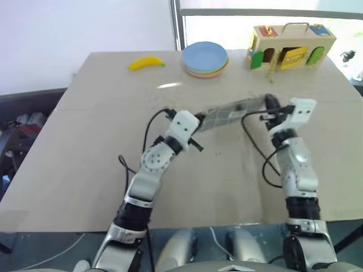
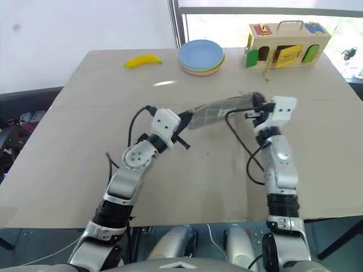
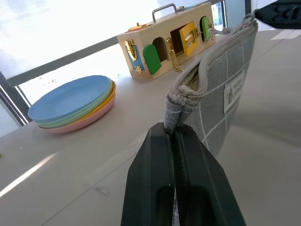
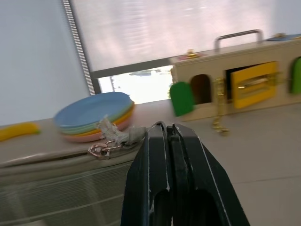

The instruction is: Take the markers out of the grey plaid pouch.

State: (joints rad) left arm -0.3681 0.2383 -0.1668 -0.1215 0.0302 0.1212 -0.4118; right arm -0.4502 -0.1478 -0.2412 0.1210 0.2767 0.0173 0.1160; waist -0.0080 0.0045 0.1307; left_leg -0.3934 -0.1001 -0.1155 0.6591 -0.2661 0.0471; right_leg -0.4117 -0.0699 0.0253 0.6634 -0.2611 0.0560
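Note:
The grey plaid pouch (image 1: 232, 111) hangs stretched between my two grippers, lifted off the table. My left gripper (image 1: 197, 122) is shut on the pouch's left end, and the left wrist view shows the fabric pinched between the fingers (image 3: 155, 179). My right gripper (image 1: 271, 105) is shut at the pouch's right end, where a grey fabric tab (image 4: 134, 133) by the metal zipper pull (image 4: 101, 150) runs into the closed fingers. In the left wrist view the top edge of the pouch (image 3: 221, 94) gapes a little and olive lining shows. The markers are hidden.
At the back of the beige table (image 1: 85, 158) lie a yellow banana (image 1: 146, 62), a stack of coloured plates (image 1: 205, 58) and a wooden latch box (image 1: 292, 45). A window runs behind the table's far edge.

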